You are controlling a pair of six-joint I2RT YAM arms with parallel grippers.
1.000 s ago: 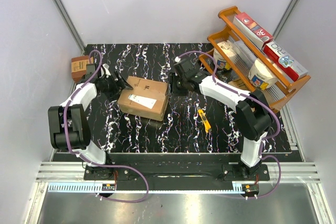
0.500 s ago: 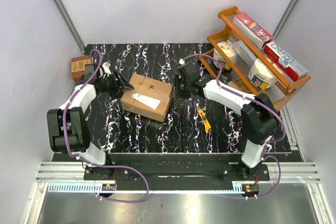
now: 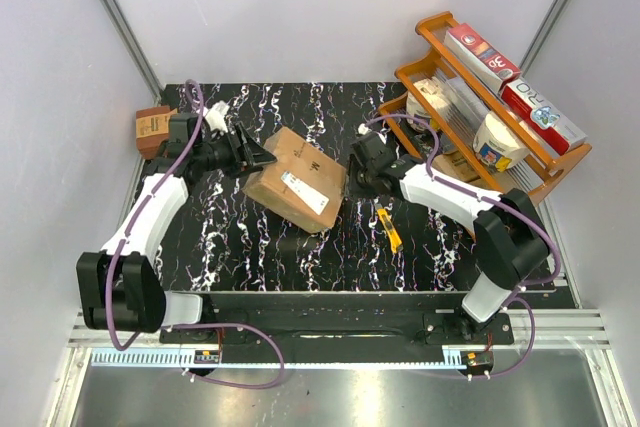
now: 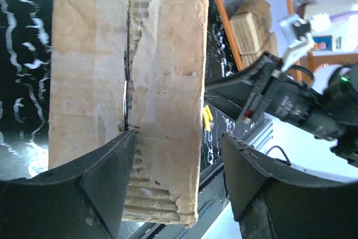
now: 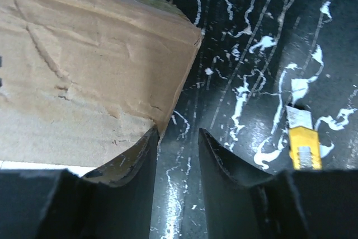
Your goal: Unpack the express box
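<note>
**Item 1: express box** [image 3: 295,179]. Brown corrugated carton, flaps closed. It is tipped up off the black, white-veined worktop [image 3: 300,97], its left end raised, about mid-worktop, with 1 claw at either end. We record a white label [image 3: 304,192] on its upper face and a small dark print beside that label. The left wrist view shows a face of the express box [image 4: 162,71] with a ragged seam running its length. The right wrist view shows a creased face of the express box [image 5: 84,82] and 1 corner.

**Item 2: left claw** [image 3: 262,157]. At the box's left corner. In its own view the left claw [image 4: 178,138] has its 2 fingers spread wide with cardboard filling most of the space between them. 1 finger overlaps the seam. The other stands apart from the box's long edge. We see no clamping.

**Item 3: right claw** [image 3: 356,179]. At the box's right side. In its own view the right claw [image 5: 179,132] has its fingers parted by a narrow gap with only worktop between them. The finger nearer the box lies against its edge, by the corner.

**Item 4: yellow utility knife** [image 3: 389,229]. Flat on the worktop, right of the box, near the right claw. It also shows in the right wrist view [image 5: 302,149].

**Item 5: small darker-brown box** [image 3: 153,127]. Well left of the express box.

**Item 6: orange rack** [image 3: 440,27]. Right of the box, well apart, stocked with cartons and packets.
</note>
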